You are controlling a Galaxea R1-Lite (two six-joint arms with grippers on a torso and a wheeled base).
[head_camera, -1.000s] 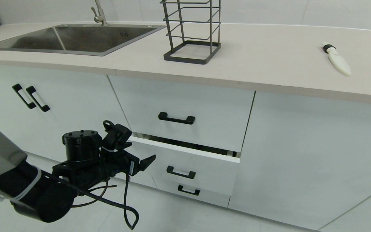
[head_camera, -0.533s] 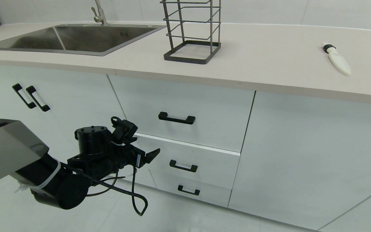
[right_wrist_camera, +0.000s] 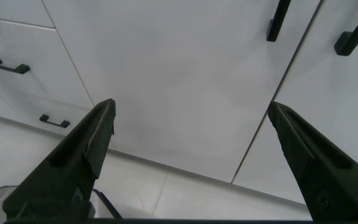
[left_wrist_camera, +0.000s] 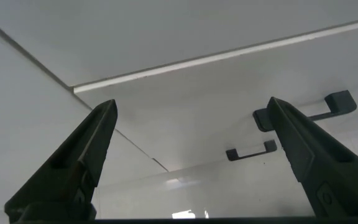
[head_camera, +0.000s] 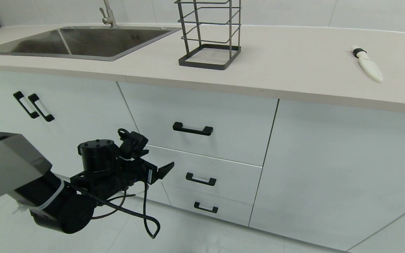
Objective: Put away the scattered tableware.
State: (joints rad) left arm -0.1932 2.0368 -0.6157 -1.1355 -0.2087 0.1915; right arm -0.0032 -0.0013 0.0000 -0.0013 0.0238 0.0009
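Head view: middle drawer (head_camera: 230, 179) flush, earlier ajar; left claw (head_camera: 164, 170) spread wide alongside

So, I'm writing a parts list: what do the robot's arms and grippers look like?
The left arm is black past a grey boxy segment, with a cylindrical wrist housing, white cable ties and a loose black cable looping beneath. The left gripper and right gripper each have two dark, tapered, wedge-shaped jaws.
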